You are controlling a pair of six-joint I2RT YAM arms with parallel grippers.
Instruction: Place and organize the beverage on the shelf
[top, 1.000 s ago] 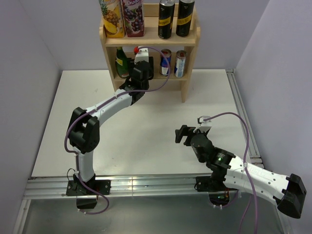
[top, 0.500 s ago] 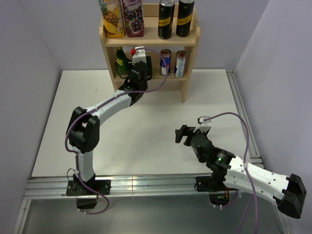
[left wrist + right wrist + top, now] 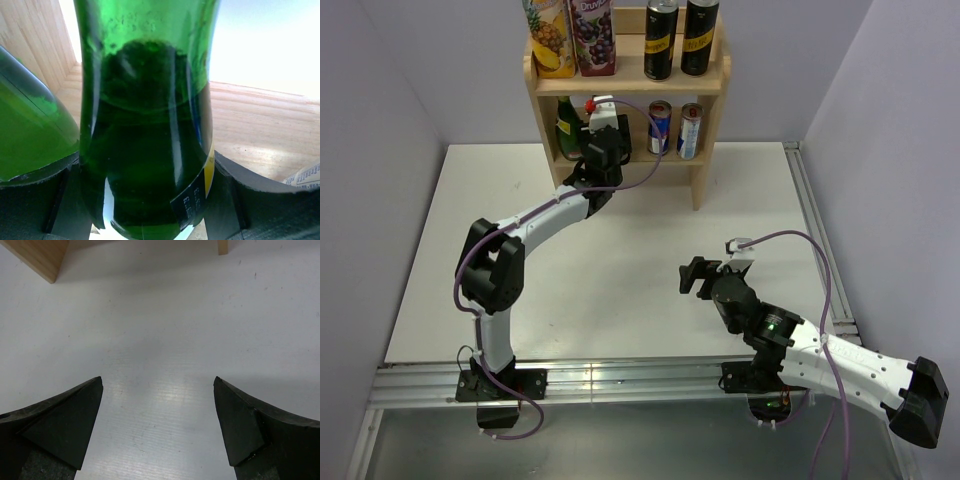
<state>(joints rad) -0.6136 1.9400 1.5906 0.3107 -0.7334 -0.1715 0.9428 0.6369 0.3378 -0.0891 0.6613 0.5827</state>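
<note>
The shelf (image 3: 712, 130) stands at the far edge of the table. My left gripper (image 3: 604, 138) reaches into its lower tier, shut on a green glass bottle (image 3: 145, 150) whose red cap (image 3: 591, 104) shows just above the wrist. In the left wrist view the left gripper (image 3: 145, 205) has its black fingers (image 3: 227, 200) pressed against both sides of the bottle, with the wooden shelf floor (image 3: 260, 120) behind it. A second green bottle (image 3: 30, 135) stands close on its left. My right gripper (image 3: 693, 275) hovers open over the bare table, nothing between its fingers (image 3: 65, 420).
Two slim cans (image 3: 660, 127) (image 3: 691, 130) stand on the lower tier's right half. The top tier holds two juice cartons (image 3: 550, 40) (image 3: 593, 35) and two black cans (image 3: 661, 40) (image 3: 699, 35). An aluminium rail (image 3: 620, 380) runs along the near table edge.
My left gripper has shifted slightly left with the bottle, closer to the other green bottle. The right arm has not moved.
</note>
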